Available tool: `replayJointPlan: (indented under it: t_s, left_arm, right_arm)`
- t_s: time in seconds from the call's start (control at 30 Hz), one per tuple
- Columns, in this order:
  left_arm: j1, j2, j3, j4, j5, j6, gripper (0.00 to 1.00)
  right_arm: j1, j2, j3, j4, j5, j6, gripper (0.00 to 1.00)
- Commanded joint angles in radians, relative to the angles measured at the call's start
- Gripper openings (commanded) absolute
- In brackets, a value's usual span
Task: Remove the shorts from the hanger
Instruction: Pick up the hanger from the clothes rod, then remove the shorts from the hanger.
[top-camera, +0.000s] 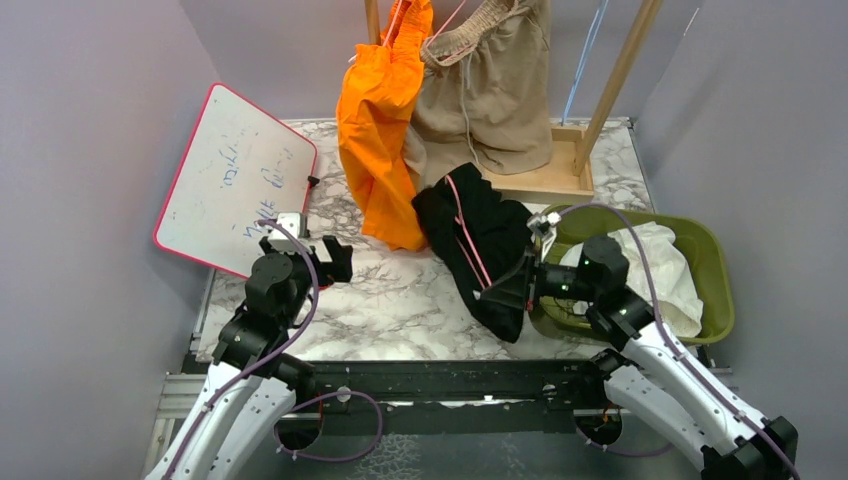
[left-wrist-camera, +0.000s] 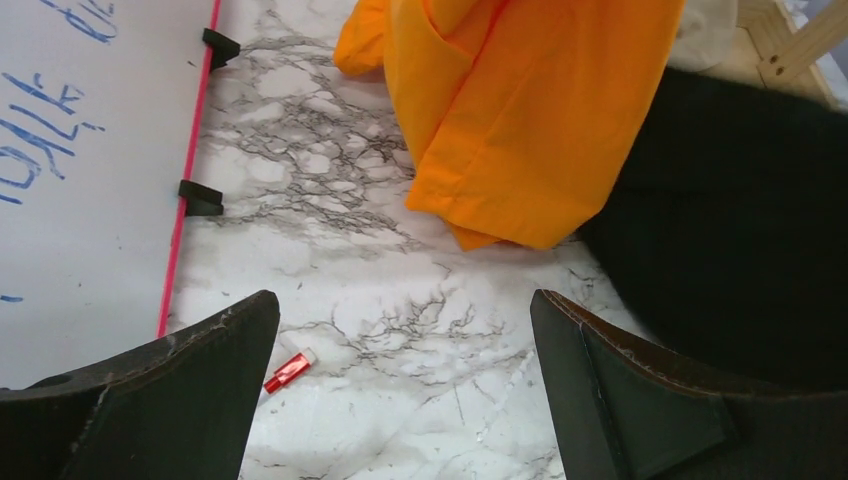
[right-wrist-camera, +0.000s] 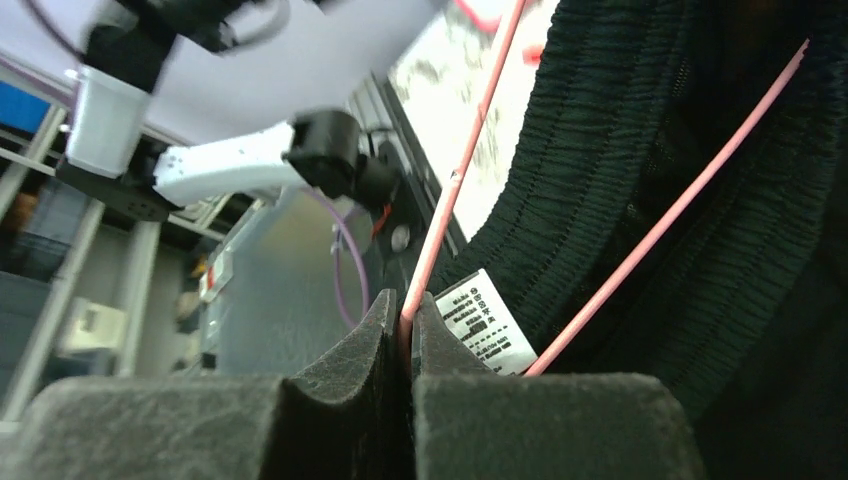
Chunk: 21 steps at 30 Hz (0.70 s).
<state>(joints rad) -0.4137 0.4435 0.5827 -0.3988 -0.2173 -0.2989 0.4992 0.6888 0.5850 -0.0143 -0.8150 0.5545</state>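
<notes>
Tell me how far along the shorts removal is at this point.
Done: the white shorts lie in the green bin. In hand: the black shorts are off the wooden rack, held up over the table by the bin, the right gripper shut on their pink cord. Left: the orange shorts and tan shorts hang from the rack; the left gripper is open, empty.
</notes>
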Motion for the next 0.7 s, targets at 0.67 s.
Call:
replayJointPlan:
  t_s: [0.67]
  left_arm:
    - [-0.479,0.436,-0.029,0.557,0.176,-0.562,0.85]
  right_arm:
    - [0.055,0.130,-0.210,0.125,0.021,0.017,0.01]
